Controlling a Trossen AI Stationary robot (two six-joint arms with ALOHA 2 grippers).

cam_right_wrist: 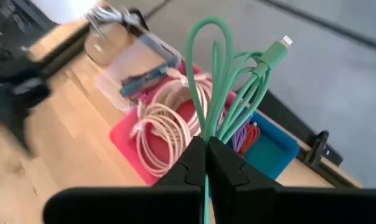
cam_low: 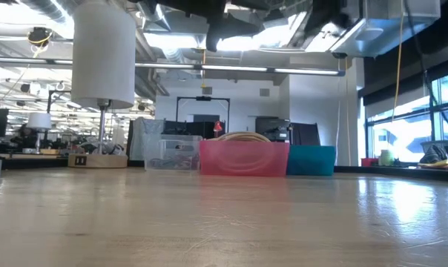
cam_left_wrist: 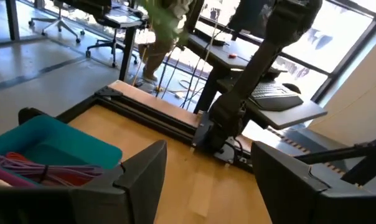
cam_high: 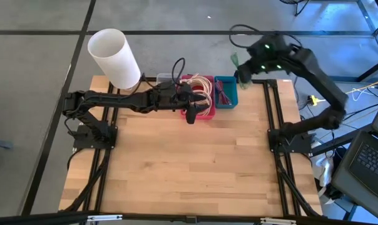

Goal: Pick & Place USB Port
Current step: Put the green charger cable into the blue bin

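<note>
3 bins (cam_high: 198, 100) along table (cam_high: 189, 162) back edge.

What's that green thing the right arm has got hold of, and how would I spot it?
Start at the wooden table and look to its far edge, where a pink bin and a teal bin sit side by side. Just beyond the teal bin, the right pincer pinches a looped green cable, the only cable held up in the air.

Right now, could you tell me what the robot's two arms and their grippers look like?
Both arms are dark, jointed links. The left gripper has broad, flat black fingers. The right gripper has black, wedge-shaped fingers, and green lights glow on the right arm's wrist.
</note>
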